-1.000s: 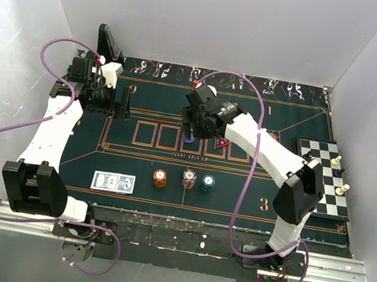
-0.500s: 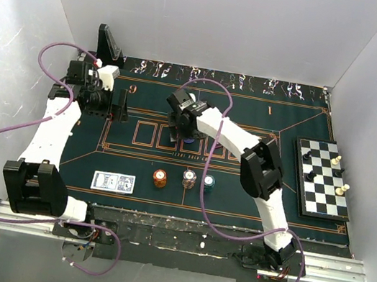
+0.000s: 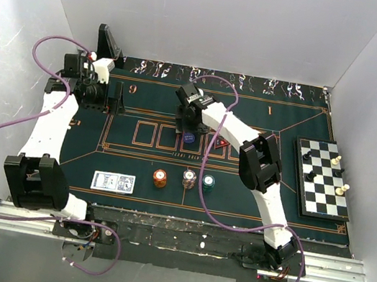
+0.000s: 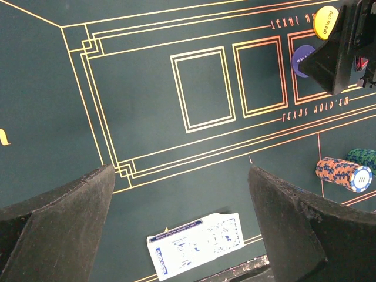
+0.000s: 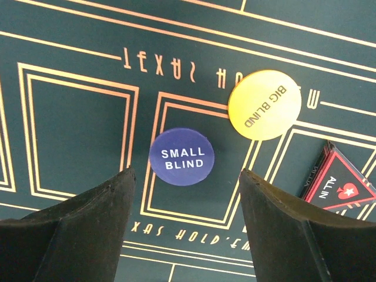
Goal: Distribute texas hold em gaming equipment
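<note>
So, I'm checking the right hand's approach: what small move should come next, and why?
Probably lower and close on the blue small-blind button: the open right hand frames it between its fingers, and the yellow big-blind button lies apart, outside them.

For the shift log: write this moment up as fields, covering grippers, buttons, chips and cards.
left gripper: open, holding nothing
right gripper: open, above the small blind button
big blind button: lying flat, apart from the small blind button
all-in marker: apart from both buttons
chips: orange stack, white-pink stack, teal stack, in a row
cards: left of the stacks, near the front edge
</note>
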{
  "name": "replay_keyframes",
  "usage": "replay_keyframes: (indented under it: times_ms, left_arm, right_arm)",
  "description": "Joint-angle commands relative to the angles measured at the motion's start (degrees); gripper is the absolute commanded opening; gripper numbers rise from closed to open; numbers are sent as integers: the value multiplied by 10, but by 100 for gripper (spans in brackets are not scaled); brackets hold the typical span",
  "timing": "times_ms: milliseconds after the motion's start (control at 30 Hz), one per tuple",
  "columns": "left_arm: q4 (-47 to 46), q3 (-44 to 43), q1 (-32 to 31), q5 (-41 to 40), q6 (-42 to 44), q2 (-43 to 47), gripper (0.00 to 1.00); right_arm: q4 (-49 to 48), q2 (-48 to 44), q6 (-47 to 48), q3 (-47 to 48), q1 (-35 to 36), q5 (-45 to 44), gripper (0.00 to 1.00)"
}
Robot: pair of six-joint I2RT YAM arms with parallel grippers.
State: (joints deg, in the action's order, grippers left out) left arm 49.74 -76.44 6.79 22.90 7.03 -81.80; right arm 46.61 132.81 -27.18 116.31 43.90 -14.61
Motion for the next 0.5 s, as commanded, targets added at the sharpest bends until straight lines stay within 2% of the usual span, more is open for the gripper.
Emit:
replay_keyframes:
  times_ms: [0, 400, 467]
  left_arm:
    - [5, -18, 3, -7, 5, 1, 98]
    - [14, -40, 17, 5, -10, -2, 98]
    - [17, -46, 17, 2, -13, -4, 98]
  right_arm:
    - [-13, 22, 1, 31, 0, 5, 77]
    - [-5, 51, -14, 23, 0, 25, 71]
    - [-5, 53, -15, 25, 0, 26, 66]
